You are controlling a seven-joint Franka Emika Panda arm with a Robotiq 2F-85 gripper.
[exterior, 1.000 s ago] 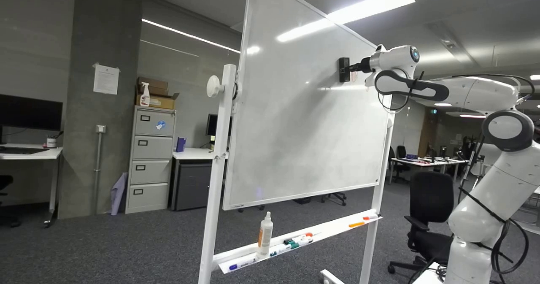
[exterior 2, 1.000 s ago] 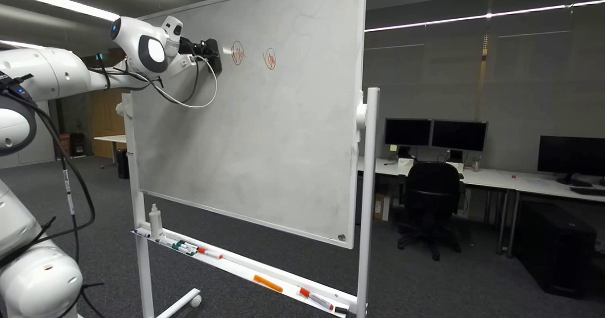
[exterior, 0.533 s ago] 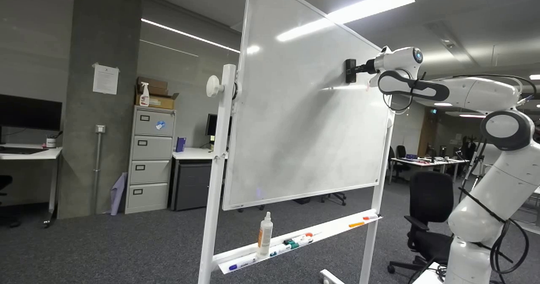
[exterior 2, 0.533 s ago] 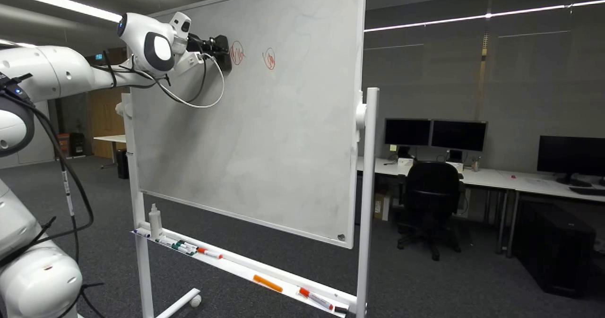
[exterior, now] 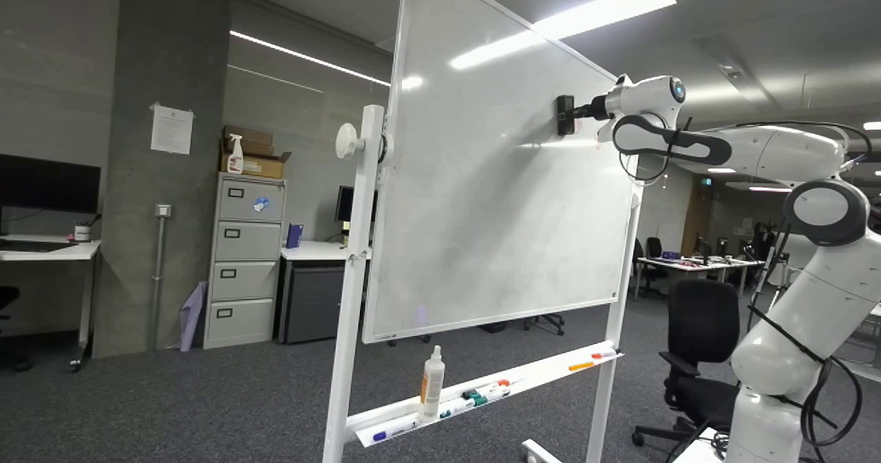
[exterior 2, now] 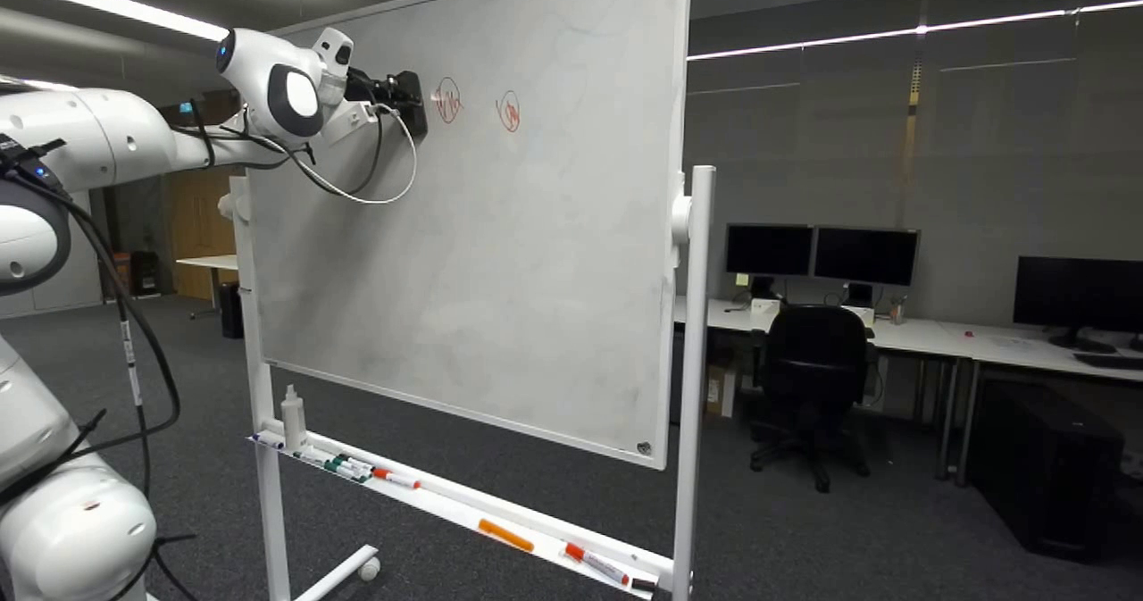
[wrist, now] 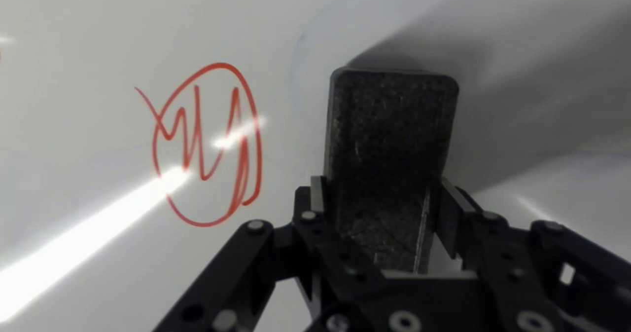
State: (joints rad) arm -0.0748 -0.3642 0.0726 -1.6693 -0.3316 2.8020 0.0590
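Note:
A black block-shaped eraser shows in both exterior views (exterior: pixel 565 115) (exterior 2: pixel 413 105) and in the wrist view (wrist: pixel 392 120). My gripper (wrist: pixel 380 199) is closed around its sides, with one finger on each side. The eraser's face is turned to the upper part of a whiteboard (exterior 2: pixel 500 253), at or very near it; I cannot tell contact for certain. A red circled scribble (wrist: pixel 199 144) is on the board just beside the eraser in the wrist view, apart from it. In an exterior view this scribble (exterior 2: pixel 448 101) is right of the eraser, and a smaller red one (exterior 2: pixel 509 112) is further right.
The board's lower tray (exterior 2: pixel 446 505) holds a spray bottle (exterior: pixel 432 384), several markers and an orange marker-like item (exterior 2: pixel 506 535). A black office chair (exterior: pixel 703 346) stands near the arm. Filing cabinet (exterior: pixel 248 260) and desks stand behind. Cables hang from the arm.
The gripper and eraser moved right along the board to the edge of the left red scribble, then back left partway. The eraser stays held throughout.

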